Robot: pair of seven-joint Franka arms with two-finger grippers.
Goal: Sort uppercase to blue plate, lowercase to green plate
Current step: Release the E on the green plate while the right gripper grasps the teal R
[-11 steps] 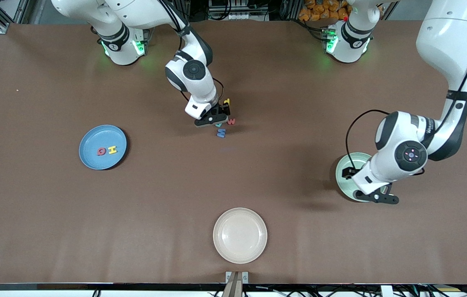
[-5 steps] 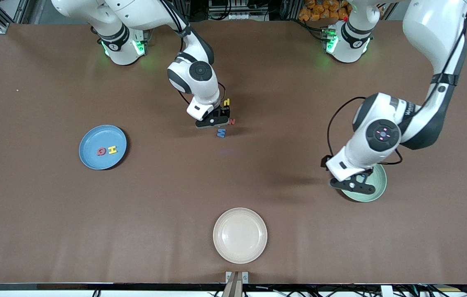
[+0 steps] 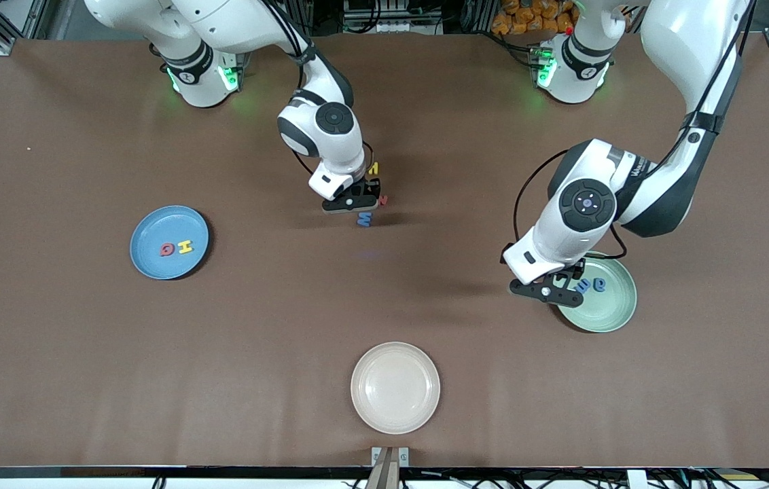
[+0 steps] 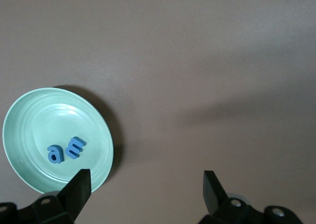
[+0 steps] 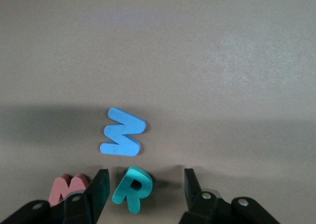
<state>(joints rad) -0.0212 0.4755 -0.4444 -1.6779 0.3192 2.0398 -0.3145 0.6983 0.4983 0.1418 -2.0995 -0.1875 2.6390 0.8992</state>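
Note:
My right gripper (image 3: 356, 198) (image 5: 144, 177) is down on the table at the letter cluster, open, its fingers on either side of the teal-green R (image 5: 132, 188), with a gap on one side. Beside it lie a red M (image 5: 66, 187) (image 3: 383, 200), a blue w (image 5: 122, 132) (image 3: 365, 219) and a small yellow uppercase A (image 3: 374, 168). The blue plate (image 3: 153, 231) holds a red round letter (image 3: 166, 250) and a yellow H (image 3: 185, 246). The green plate (image 3: 609, 309) (image 4: 29, 115) holds a blue a (image 4: 55, 154) and a blue m (image 4: 75, 147). My left gripper (image 3: 546, 291) (image 4: 146, 178) hangs open and empty over the plate's rim.
A cream-white plate (image 3: 395, 387) sits near the front camera, midway along the table. The brown table (image 3: 255, 319) stretches bare between the three plates.
The left arm has swung off the green plate toward the table's middle, uncovering two blue letters in it. The right gripper's fingers have narrowed around the R.

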